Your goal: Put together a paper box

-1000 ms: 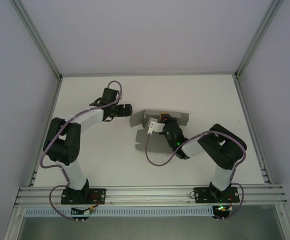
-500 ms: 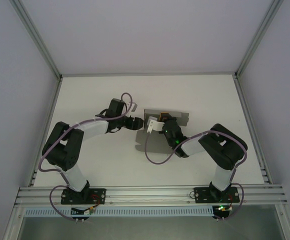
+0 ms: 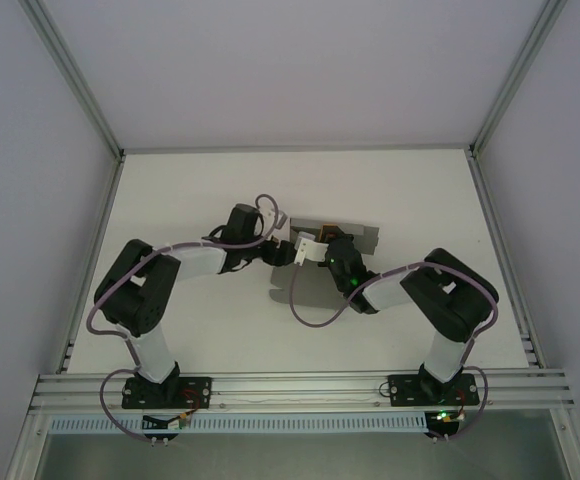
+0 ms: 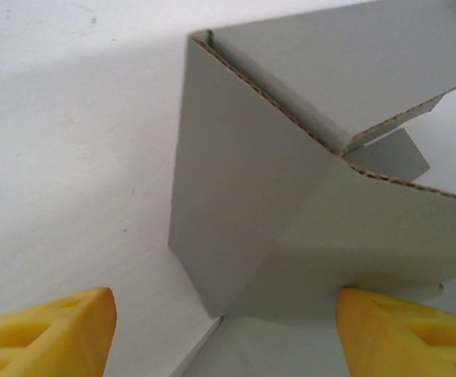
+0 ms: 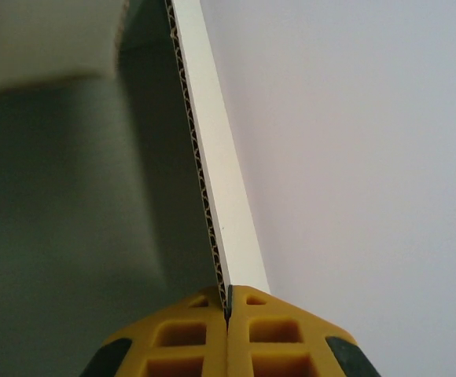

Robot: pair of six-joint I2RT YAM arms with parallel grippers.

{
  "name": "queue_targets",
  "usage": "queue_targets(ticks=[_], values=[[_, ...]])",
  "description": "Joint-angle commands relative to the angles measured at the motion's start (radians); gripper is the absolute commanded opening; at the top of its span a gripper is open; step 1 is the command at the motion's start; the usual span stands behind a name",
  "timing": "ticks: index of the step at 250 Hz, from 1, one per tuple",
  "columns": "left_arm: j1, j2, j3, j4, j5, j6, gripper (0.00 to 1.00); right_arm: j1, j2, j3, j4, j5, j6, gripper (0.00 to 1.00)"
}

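White and matt, the surface point(image 3: 170, 200) sits inside pale walls point(image 3: 290, 70), with an aluminium rail point(image 3: 290, 385) along its near edge where both arms are bolted. Near its middle, between the two arms, stands the paper box point(image 3: 365, 238). It is grey corrugated card, partly folded up: some panels are upright and one sheet lies flat on the surface on the near side.

The left pincer point(image 4: 224, 318) stands wide at the box's left end. Its two yellow fingertips point(image 4: 47, 330) sit far apart, with a raised corner panel between them. The one at the left of the wrist view is over bare surface, clear of the card. The other lies right at the lower edge of the panel; whether it presses there I cannot tell. The jaws are not closed on the card.

The right pincer point(image 5: 226, 310) is clamped tight on an upright wall of the box. The wall's corrugated edge runs straight up out of the seam between its yellow fingers.

Behind the corner panel in the left wrist view, a taller wall slants back. A small grey flap point(image 4: 389, 157) shows through the gap under its cut edge, with white surface beyond. A purple cable point(image 3: 310, 318) loops from the right arm over the flat sheet.
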Motion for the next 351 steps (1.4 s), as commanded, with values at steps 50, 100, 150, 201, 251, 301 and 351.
queue_targets(ticks=[50,100,150,201,251,301,351], values=[[-0.035,0.050,0.033,0.134,-0.058,0.018,0.59,0.024,-0.028,-0.003,-0.232,-0.091,0.100,0.00],[-0.054,0.043,0.026,0.188,-0.137,0.034,0.45,0.036,-0.067,-0.006,-0.365,-0.108,0.155,0.00],[-0.054,0.062,0.069,0.154,-0.181,0.062,0.46,0.040,-0.129,0.022,-0.547,-0.190,0.245,0.00],[-0.047,0.064,0.096,0.146,-0.209,0.072,0.64,0.036,-0.104,0.037,-0.570,-0.206,0.249,0.00],[-0.040,0.065,0.114,0.161,-0.113,0.109,0.50,0.017,-0.099,0.066,-0.602,-0.240,0.253,0.00],[-0.043,0.084,0.167,0.144,-0.073,0.128,0.34,0.010,-0.096,0.092,-0.633,-0.258,0.251,0.00],[-0.046,0.115,0.194,0.139,-0.123,0.104,0.22,0.009,-0.078,0.109,-0.623,-0.242,0.259,0.00]])
